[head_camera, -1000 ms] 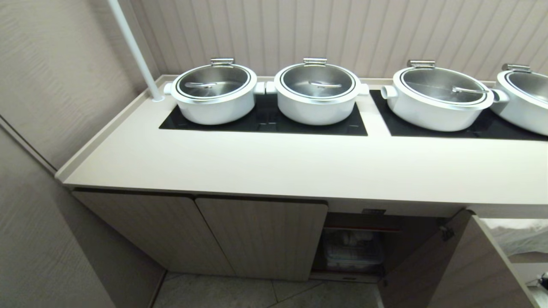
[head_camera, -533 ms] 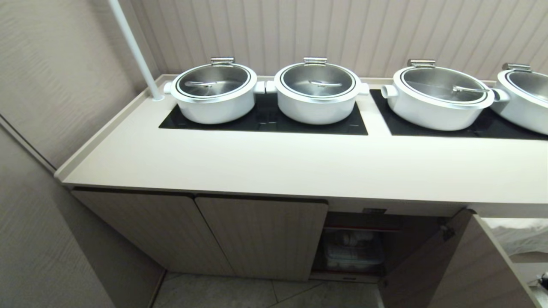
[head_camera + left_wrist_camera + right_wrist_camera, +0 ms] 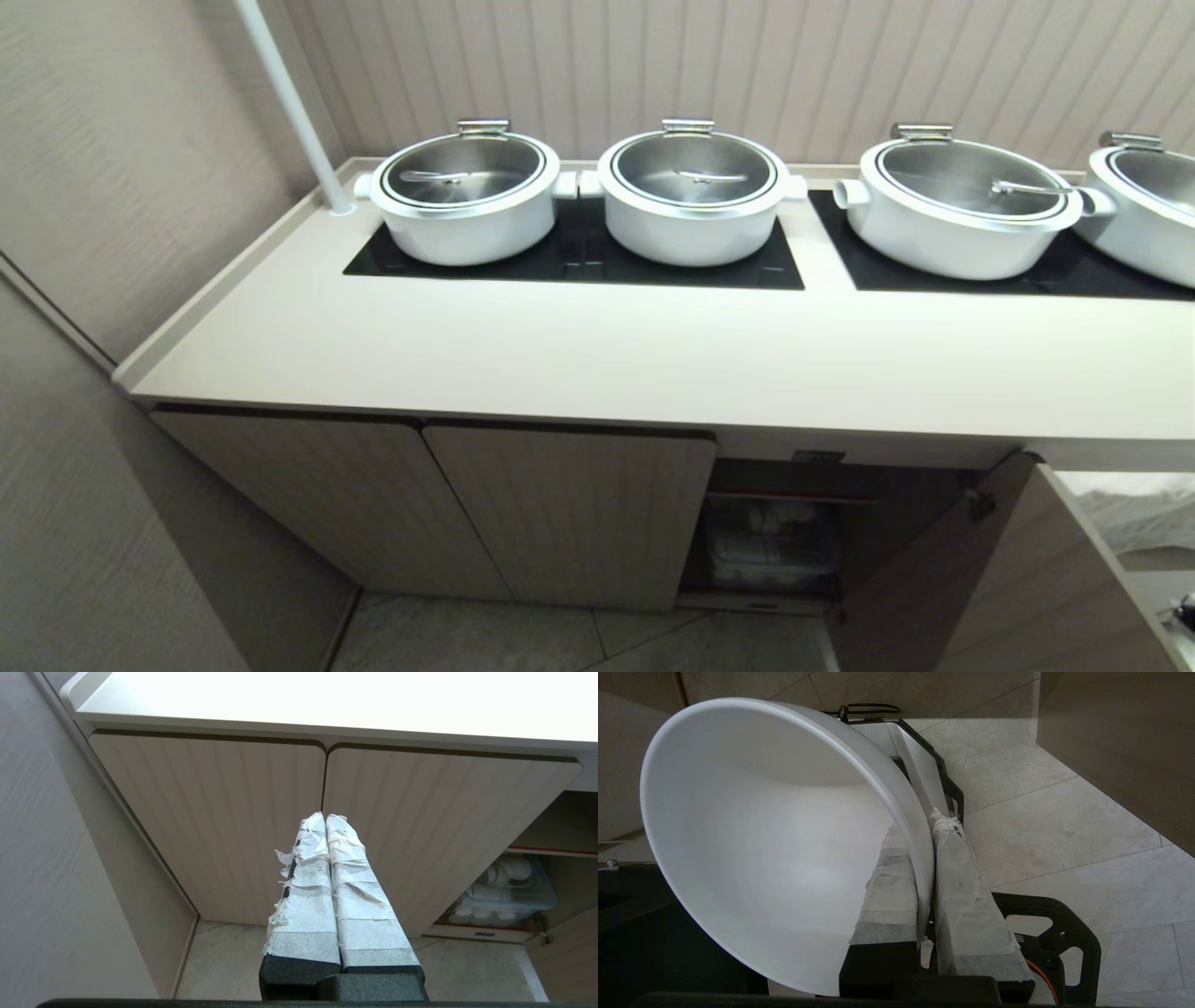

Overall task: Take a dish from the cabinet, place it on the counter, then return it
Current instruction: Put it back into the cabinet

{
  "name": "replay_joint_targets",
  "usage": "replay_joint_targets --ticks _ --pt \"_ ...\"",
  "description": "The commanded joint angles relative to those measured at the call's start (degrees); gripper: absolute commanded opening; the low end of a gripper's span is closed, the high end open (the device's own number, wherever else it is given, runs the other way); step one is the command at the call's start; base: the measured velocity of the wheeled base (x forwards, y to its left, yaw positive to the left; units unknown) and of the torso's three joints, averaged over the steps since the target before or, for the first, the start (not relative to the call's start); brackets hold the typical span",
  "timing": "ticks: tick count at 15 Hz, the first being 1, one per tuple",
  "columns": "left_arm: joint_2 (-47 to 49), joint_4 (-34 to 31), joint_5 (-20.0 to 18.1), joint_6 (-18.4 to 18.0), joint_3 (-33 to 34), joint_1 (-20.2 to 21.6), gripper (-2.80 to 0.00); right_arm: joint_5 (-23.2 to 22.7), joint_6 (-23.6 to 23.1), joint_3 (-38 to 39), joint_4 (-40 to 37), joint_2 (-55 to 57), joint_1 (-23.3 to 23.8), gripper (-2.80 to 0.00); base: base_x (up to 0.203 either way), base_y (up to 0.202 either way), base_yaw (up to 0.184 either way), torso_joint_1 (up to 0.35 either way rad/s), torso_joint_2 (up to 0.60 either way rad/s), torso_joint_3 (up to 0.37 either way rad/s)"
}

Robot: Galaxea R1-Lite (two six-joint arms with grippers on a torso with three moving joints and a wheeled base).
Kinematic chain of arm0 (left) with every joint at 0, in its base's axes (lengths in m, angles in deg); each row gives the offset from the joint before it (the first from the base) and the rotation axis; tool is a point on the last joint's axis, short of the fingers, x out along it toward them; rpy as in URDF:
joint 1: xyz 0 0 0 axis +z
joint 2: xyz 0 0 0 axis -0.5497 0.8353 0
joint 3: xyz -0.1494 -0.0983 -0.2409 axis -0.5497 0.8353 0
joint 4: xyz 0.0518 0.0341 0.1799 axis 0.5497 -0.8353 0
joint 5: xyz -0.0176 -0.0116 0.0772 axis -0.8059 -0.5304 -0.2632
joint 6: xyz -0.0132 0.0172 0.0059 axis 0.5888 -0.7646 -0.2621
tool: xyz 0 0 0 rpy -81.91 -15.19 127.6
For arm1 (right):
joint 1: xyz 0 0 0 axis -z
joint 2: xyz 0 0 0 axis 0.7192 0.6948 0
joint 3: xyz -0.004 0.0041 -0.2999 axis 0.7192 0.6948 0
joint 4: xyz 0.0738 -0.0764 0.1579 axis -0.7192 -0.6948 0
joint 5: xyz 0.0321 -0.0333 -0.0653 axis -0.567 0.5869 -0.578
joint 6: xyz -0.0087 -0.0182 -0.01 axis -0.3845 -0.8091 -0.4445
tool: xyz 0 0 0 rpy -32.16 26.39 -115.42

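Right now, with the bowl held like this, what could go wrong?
The right gripper pinches the bowl only by its thin rim, so it could slip and break on the tiled floor. The counter also has a raised rim and pots behind, which the bowl might knock when set down.

Head: my high view, down onto long beige counter (image 3: 597, 364).
Left wrist: low, facing ribbed beige cabinet (image 3: 210, 826); shared with head.
Right wrist: close, floorward.

left gripper (image 3: 325, 817): taped fingers pressed together, empty | right gripper (image 3: 927, 826): clamped on dish (image 3: 775, 844) rim (one finger inside)
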State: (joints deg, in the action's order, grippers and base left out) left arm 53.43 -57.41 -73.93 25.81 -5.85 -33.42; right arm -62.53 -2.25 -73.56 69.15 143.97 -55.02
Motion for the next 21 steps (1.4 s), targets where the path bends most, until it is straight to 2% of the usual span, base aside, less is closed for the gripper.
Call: replay_joint_targets --ticks 1,21 --pt "0.0 0.0 0.0 0.0 0.0 0.0 -2.80 -0.1 0.1 0.0 -0.1 0.1 -0.1 -2.80 0.000 0.000 0.000 -0.080 0.16 0.084" --pt "0.0 0.0 0.0 0.0 0.0 0.0 -2.80 0.3 -0.2 3.4 4.3 0.5 -0.1 -2.80 0.000 0.000 0.000 -0.083 0.18 0.093"
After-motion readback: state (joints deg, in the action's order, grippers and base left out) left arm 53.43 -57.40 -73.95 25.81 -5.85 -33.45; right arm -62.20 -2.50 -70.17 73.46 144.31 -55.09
